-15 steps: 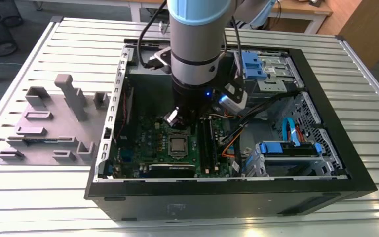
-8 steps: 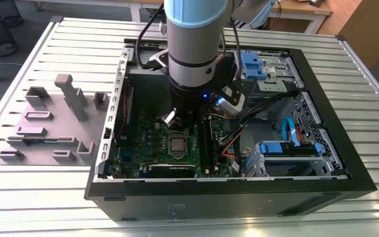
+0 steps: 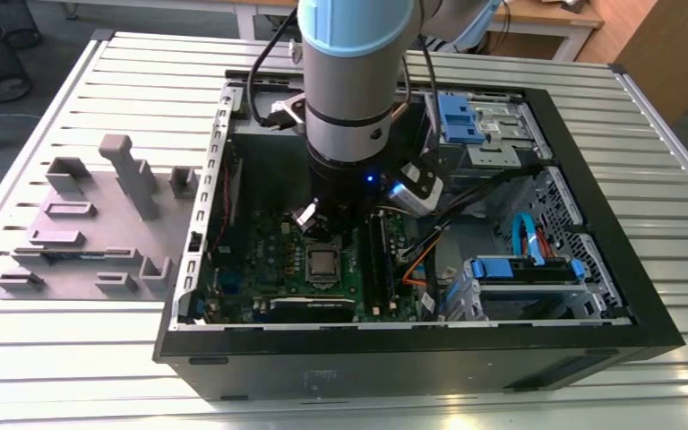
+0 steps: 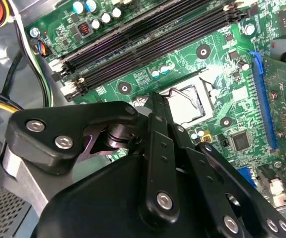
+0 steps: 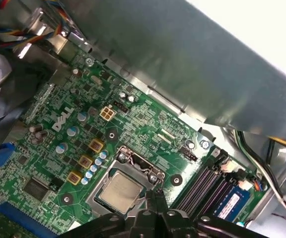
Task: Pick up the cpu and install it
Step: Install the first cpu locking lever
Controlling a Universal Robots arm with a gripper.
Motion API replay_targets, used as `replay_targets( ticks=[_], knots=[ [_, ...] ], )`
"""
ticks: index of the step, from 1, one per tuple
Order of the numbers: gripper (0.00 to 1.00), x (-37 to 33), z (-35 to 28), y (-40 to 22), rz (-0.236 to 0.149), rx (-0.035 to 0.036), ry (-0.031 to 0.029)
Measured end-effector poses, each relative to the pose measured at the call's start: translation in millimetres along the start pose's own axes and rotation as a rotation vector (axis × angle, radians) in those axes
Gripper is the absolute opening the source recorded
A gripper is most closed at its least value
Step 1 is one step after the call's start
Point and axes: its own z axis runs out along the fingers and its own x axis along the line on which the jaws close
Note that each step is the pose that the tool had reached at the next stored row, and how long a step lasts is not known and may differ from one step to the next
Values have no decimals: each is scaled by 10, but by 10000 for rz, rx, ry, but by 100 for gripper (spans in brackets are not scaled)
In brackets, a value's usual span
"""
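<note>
The small flat square cpu [image 5: 119,192], its silvery-grey brushed metal top dull and smooth, lies seated flat inside the dark square metal socket frame [image 5: 133,166] on the glossy green motherboard [image 5: 148,124]; in the exterior view it shows as a pale square [image 3: 322,263] low in the open black computer case [image 3: 631,296], which rests on the ribbed aluminium bench [image 3: 105,81]; the black gripper [image 5: 153,198] hangs just above the socket's edge, and in the first wrist view its slim fingers [image 5: 149,202] look pressed together with nothing between them; the grey and silver robot arm [image 3: 350,81] stands upright over the board; judged from its look, the chip is light, stiff and thin, slick on top and delicate underneath, so it would best be taken by two opposite green edges, kept level and never pressed down; beside the socket run long black memory slots [image 4: 148,37], matte plastic; on the bench at the exterior view's left sit the lilac-grey plastic holder blocks [image 3: 93,224], blocky and matte
</note>
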Motion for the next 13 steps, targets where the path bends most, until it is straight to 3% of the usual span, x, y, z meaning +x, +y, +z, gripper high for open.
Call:
replay_targets(
  ticks=[6, 13],
  knots=[
    [11, 7, 23, -10, 441, 13, 19],
    [11, 8, 23, -10, 460, 14, 20]
  ],
)
